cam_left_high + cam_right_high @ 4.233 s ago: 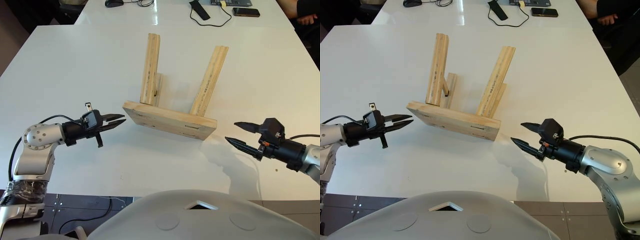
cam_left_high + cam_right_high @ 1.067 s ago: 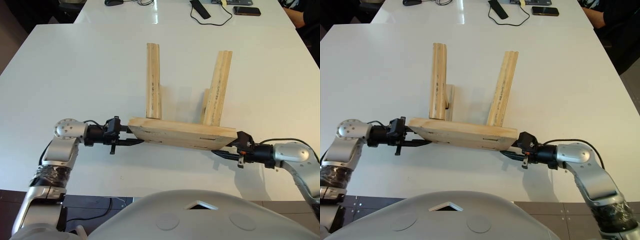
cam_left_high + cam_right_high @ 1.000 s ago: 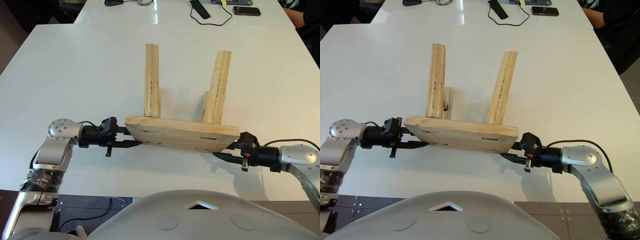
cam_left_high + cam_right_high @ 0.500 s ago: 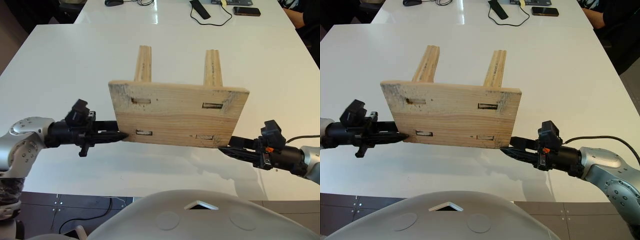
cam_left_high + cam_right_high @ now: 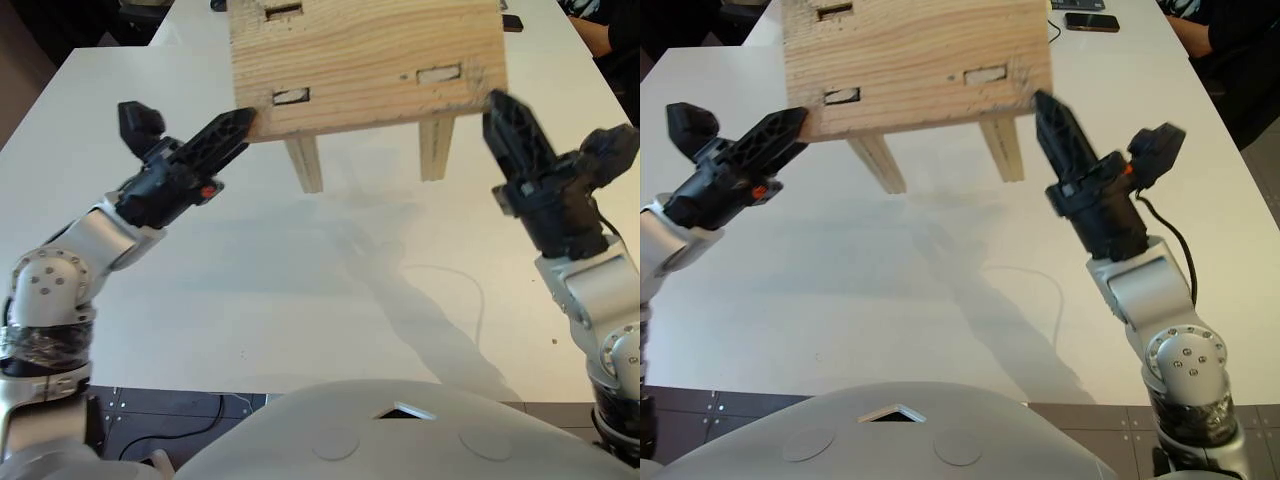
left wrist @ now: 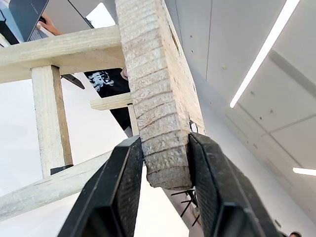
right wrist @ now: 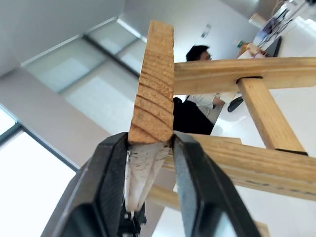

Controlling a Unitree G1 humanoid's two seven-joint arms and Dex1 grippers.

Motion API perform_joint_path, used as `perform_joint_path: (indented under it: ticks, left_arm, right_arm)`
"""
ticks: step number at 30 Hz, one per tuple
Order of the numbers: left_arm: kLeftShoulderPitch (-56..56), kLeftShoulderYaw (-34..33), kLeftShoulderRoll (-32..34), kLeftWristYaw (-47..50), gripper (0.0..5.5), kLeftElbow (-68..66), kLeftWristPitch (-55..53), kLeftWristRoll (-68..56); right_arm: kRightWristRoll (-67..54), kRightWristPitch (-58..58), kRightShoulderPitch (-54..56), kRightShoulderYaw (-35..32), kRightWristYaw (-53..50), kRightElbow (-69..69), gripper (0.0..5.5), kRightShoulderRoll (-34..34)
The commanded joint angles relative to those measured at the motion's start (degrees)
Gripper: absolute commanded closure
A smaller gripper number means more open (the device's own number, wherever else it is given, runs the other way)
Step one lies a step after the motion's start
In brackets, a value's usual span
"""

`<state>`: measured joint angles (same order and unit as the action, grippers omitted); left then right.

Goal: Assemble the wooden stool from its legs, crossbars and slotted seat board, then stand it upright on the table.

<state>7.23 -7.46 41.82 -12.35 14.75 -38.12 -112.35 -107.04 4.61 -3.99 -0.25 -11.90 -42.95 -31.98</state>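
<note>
"Wood on the left: who has it?"

"The left gripper (image 5: 240, 125), jaws pinched on the seat board (image 6: 158, 123) at its lower left corner."

"And the stool (image 5: 365, 50)?"

"Held up between both arms over the white table (image 5: 300, 290) (seat tipped toward the camera, legs (image 5: 305, 165) pointing down). The right gripper (image 5: 500, 115) clamps the board's right edge."

Wooden stool (image 5: 365, 60) – assembled, pale raw wood, in the air above the white table (image 5: 300, 290), slotted seat board (image 5: 920, 70) tilted toward the camera, legs (image 5: 305, 165) pointing down, crossbars (image 7: 269, 116) between legs
</note>
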Motion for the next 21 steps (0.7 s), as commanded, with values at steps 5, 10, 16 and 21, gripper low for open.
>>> perform_joint_path:
  ticks: [5,10,16,21]
  left_arm:
    - [19.81,1.56,-18.29,42.34,4.14,-0.48,3.39,-0.64]
    - [23.17,0.08,-17.94,52.18,4.14,-2.96,2.38,-0.62]
    - [19.22,2.33,-14.71,54.89,3.21,-7.37,-2.59,4.84]
    - [19.35,2.84,-11.11,47.61,2.44,-6.65,-6.23,13.65]
  right_arm:
    - [0.43,-7.71,13.81,0.74,-24.33,0.61,4.16,11.67]
    - [7.55,-5.32,12.92,2.97,-31.85,7.55,4.16,14.88]
    - [14.13,0.92,10.40,2.43,-32.98,10.72,3.68,15.10]
    - [14.34,3.26,10.78,-0.05,-32.38,9.98,2.92,17.33]
